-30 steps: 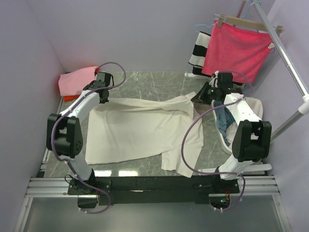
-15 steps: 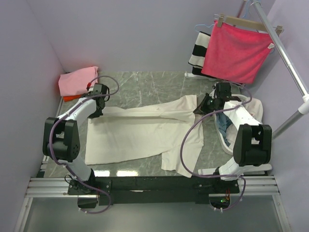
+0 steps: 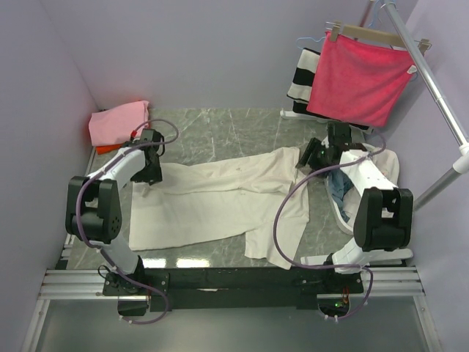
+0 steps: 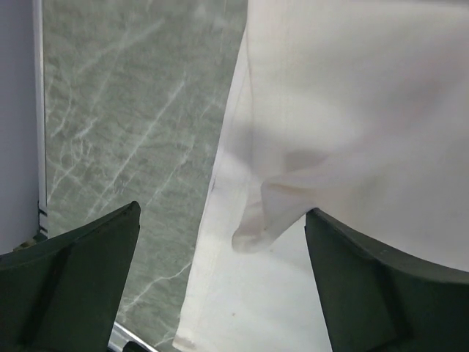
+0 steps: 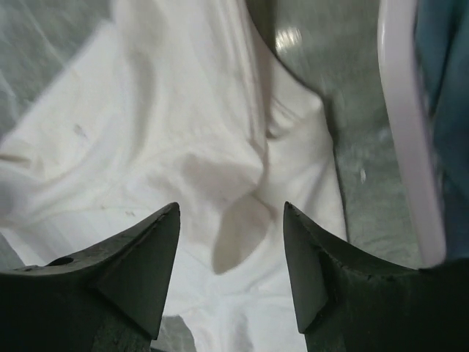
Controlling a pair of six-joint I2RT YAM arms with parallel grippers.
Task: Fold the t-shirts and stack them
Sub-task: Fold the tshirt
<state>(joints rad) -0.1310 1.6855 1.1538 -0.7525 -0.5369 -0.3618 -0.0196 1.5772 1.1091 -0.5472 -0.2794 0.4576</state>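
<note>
Releasing far edge: both jaws clamped a second ago, now apart. Cream tee (image 3: 220,202) lies mid-frame, far edge drawn nearer; first fold looks laid. Left gripper (image 3: 149,176) wide, right gripper (image 3: 308,156) partly spread, both empty, just above cloth. Pink tee (image 3: 117,121) over orange-red tee (image 3: 105,149), upper left.

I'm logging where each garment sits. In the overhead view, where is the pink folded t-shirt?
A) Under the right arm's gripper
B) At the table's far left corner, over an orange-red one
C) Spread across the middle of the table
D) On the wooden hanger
B: the pink t-shirt lies folded in the far left corner, with the orange-red t-shirt peeking out beneath it. The cream t-shirt is the one spread mid-table.
</note>
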